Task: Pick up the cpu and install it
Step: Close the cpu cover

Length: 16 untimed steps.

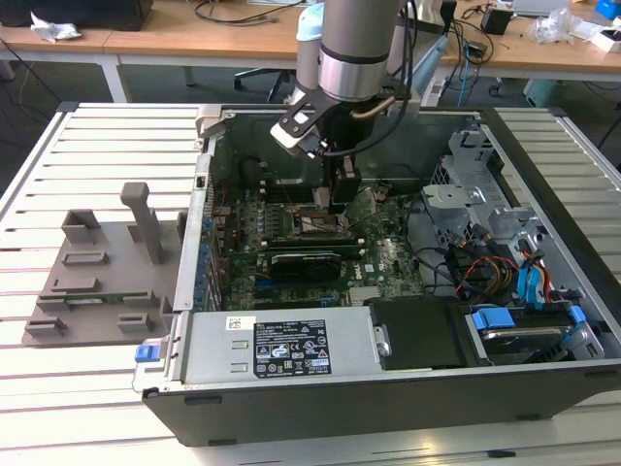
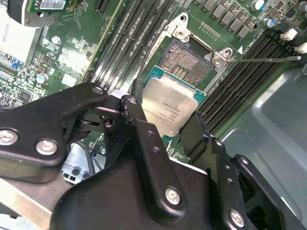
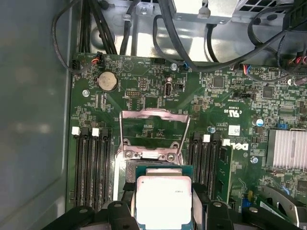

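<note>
Both jaws of the black metal gripper [image 2: 165, 120] stand narrow, pressed on two opposite edges of the cpu [image 2: 168, 106]. It is a flat square chip with a dull silver matte top and a thin green rim, held between the jaws, partly over the open socket [image 2: 188, 61] with its grainy contact field. Beyond the jaws, the shiny metal load frame [image 3: 153, 125] stands lifted on the green motherboard [image 3: 129, 81], with long black memory slots [image 3: 91, 167] at both sides
</note>
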Available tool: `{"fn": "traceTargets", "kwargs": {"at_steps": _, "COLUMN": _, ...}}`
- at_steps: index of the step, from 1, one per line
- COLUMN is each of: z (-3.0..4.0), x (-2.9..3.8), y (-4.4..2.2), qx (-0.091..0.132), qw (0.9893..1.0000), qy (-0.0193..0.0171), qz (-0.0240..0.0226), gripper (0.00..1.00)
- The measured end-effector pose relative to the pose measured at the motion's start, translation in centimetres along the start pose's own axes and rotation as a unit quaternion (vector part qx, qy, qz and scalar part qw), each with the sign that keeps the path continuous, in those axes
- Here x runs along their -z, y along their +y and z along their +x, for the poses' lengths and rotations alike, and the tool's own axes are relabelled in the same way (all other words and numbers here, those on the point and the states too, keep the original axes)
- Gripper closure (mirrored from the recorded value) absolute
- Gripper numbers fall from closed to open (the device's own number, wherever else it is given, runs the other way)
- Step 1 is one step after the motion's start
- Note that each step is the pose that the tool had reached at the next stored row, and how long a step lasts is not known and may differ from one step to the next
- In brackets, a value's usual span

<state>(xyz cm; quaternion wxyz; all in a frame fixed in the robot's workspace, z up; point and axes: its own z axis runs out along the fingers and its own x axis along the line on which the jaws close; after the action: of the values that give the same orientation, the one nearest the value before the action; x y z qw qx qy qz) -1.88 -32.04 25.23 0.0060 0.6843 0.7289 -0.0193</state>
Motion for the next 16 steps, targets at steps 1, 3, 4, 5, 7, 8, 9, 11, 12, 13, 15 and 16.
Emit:
{"fn": "traceTargets", "kwargs": {"at_steps": 1, "z": 0.07, "x": -0.15, "y": -0.02, "qx": 0.000, "qw": 1.0000, "qy": 0.0001, "qz": 0.0000, "gripper": 0.45}}
{"fn": "traceTargets", "kwargs": {"at_steps": 3, "z": 0.16, "x": -0.30, "y": -0.05, "qx": 0.000, "qw": 1.0000, "qy": 0.0001, "qz": 0.0000, "gripper": 0.45}}
{"fn": "traceTargets", "kwargs": {"at_steps": 4, "z": 0.22, "x": -0.40, "y": -0.08, "qx": 0.000, "qw": 1.0000, "qy": 0.0000, "qz": 0.0000, "gripper": 0.45}}
{"fn": "traceTargets", "kwargs": {"at_steps": 5, "z": 0.25, "x": -0.50, "y": -0.11, "qx": 0.000, "qw": 1.0000, "qy": 0.0001, "qz": -0.0001, "gripper": 0.45}}
{"fn": "traceTargets", "kwargs": {"at_steps": 7, "z": 0.30, "x": -0.68, "y": -0.14, "qx": 0.000, "qw": 1.0000, "qy": 0.0001, "qz": 0.0000, "gripper": 0.45}}
{"fn": "traceTargets", "kwargs": {"at_steps": 8, "z": 0.30, "x": -0.73, "y": -0.14, "qx": 0.000, "qw": 1.0000, "qy": 0.0001, "qz": 0.0000, "gripper": 0.45}}
{"fn": "traceTargets", "kwargs": {"at_steps": 9, "z": 0.32, "x": -0.80, "y": -0.15, "qx": 0.000, "qw": 1.0000, "qy": 0.0000, "qz": 0.0000, "gripper": 0.45}}
{"fn": "traceTargets", "kwargs": {"at_steps": 11, "z": 0.34, "x": -0.88, "y": -0.16, "qx": 0.000, "qw": 1.0000, "qy": 0.0000, "qz": 0.0000, "gripper": 0.45}}
{"fn": "traceTargets", "kwargs": {"at_steps": 12, "z": 0.35, "x": -0.93, "y": -0.16, "qx": 0.000, "qw": 1.0000, "qy": 0.0000, "qz": 0.0000, "gripper": 0.45}}
{"fn": "traceTargets", "kwargs": {"at_steps": 13, "z": 0.36, "x": -0.97, "y": -0.17, "qx": 0.000, "qw": 1.0000, "qy": 0.0001, "qz": 0.0000, "gripper": 0.45}}
{"fn": "traceTargets", "kwargs": {"at_steps": 15, "z": 0.39, "x": -1.09, "y": -0.19, "qx": 0.000, "qw": 1.0000, "qy": 0.0000, "qz": 0.0000, "gripper": 0.45}}
{"fn": "traceTargets", "kwargs": {"at_steps": 16, "z": 0.50, "x": -1.32, "y": -0.22, "qx": 0.000, "qw": 1.0000, "qy": 0.0001, "qz": 0.0000, "gripper": 0.45}}
